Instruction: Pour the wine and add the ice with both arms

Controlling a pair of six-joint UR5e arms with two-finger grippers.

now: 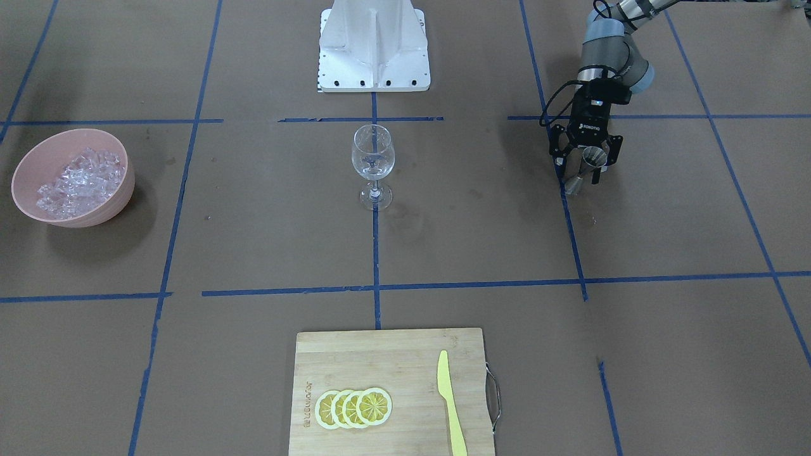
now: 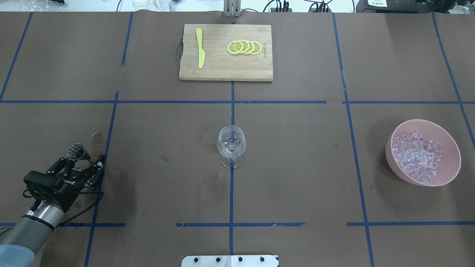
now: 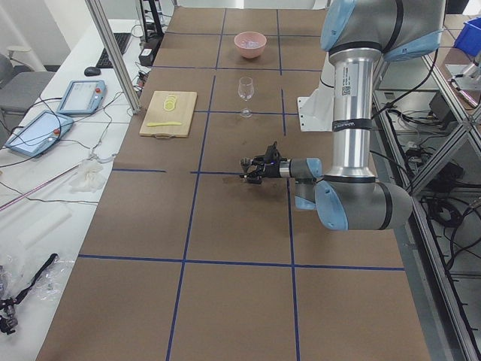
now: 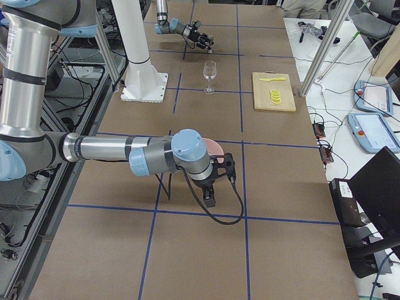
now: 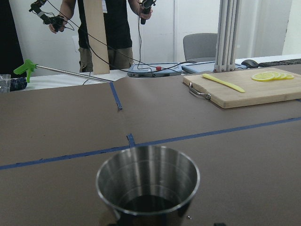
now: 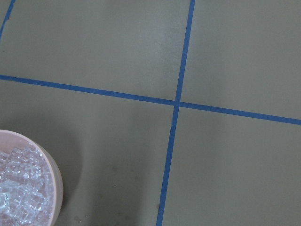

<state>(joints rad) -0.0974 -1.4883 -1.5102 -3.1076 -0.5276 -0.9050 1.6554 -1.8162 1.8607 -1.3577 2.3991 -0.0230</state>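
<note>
My left gripper point(image 1: 586, 170) is open at the table's left side, its fingers spread either side of a small steel jigger point(image 1: 589, 166). The jigger point(image 2: 77, 152) stands between them and fills the bottom of the left wrist view point(image 5: 148, 181); I cannot make out any wine in it. The empty-looking stemmed glass point(image 2: 231, 144) stands at the table's middle point(image 1: 373, 155). A pink bowl point(image 2: 394, 157) at the right holds the ice point(image 2: 417, 157). My right gripper point(image 4: 220, 170) shows only in the exterior right view, near the bowl; it is open. The right wrist view shows the bowl's rim point(image 6: 52, 169) and ice point(image 6: 19, 195).
A wooden cutting board point(image 2: 222, 70) at the far side carries several lemon slices point(image 2: 245, 47) and a yellow knife point(image 2: 200, 52). The white pedestal base point(image 1: 374, 57) stands at the near middle edge. Blue tape lines cross the brown table.
</note>
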